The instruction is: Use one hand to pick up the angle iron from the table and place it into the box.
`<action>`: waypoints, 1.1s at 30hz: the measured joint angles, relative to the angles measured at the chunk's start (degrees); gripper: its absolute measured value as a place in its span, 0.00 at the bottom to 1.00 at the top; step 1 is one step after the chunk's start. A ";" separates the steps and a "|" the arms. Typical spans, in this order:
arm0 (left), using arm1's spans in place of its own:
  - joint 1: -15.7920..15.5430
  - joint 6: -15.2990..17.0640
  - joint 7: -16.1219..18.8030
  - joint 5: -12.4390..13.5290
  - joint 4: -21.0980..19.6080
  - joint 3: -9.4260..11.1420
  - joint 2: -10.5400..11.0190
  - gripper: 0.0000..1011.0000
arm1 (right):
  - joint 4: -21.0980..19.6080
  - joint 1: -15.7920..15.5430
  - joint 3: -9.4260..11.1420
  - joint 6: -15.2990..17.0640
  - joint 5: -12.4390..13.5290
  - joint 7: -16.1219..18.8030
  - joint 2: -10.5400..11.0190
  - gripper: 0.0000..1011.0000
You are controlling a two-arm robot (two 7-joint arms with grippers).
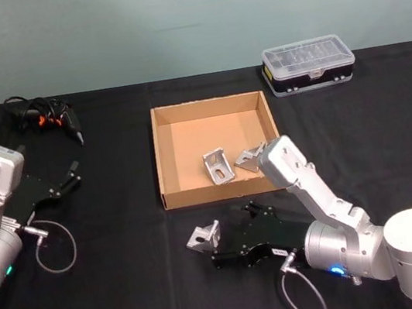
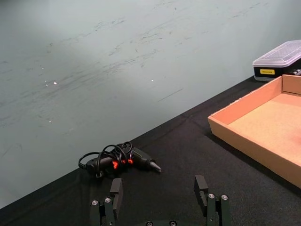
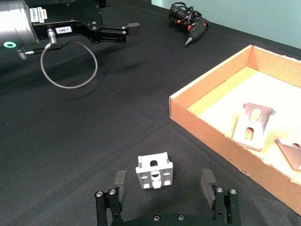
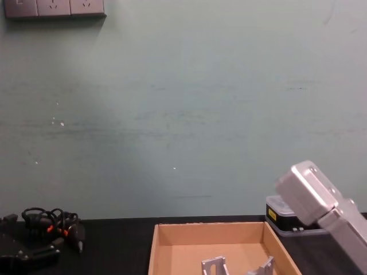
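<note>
Right gripper (image 3: 163, 178) jaws sit released just short of the angle iron (image 3: 154, 170), left gripper (image 2: 158, 184) parked likewise; we risk knocking it away closing off-centre.

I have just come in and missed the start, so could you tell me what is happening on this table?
The right gripper is low over the table and open. Its fingers stand just short of an angle iron that lies just in front of the box, and it has not closed on it yet. Two more angle irons lie inside the box. The left gripper sits idle and open at the table's left side.
</note>
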 joint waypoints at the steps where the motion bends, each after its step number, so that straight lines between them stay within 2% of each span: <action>1: 0.00 0.00 0.00 0.00 0.00 0.00 0.00 0.99 | 0.44 0.21 -0.11 -0.01 -0.22 0.01 -0.33 0.99; 15: 0.00 0.00 0.00 0.00 0.00 0.00 0.00 0.99 | 3.15 1.83 -0.60 -0.13 -1.74 0.38 -2.70 0.99; 25: 0.00 0.00 0.00 0.00 0.00 0.00 0.00 0.99 | 4.39 2.59 -0.86 0.01 -2.44 1.00 -3.57 0.99; 28: 0.00 0.00 0.00 0.00 0.00 0.00 0.00 0.99 | 4.53 2.77 -1.04 0.09 -2.60 1.34 -3.60 0.96; 33: 0.00 0.00 0.00 0.00 0.00 0.00 0.00 0.99 | 4.76 2.93 -1.23 0.22 -2.77 1.80 -3.63 0.82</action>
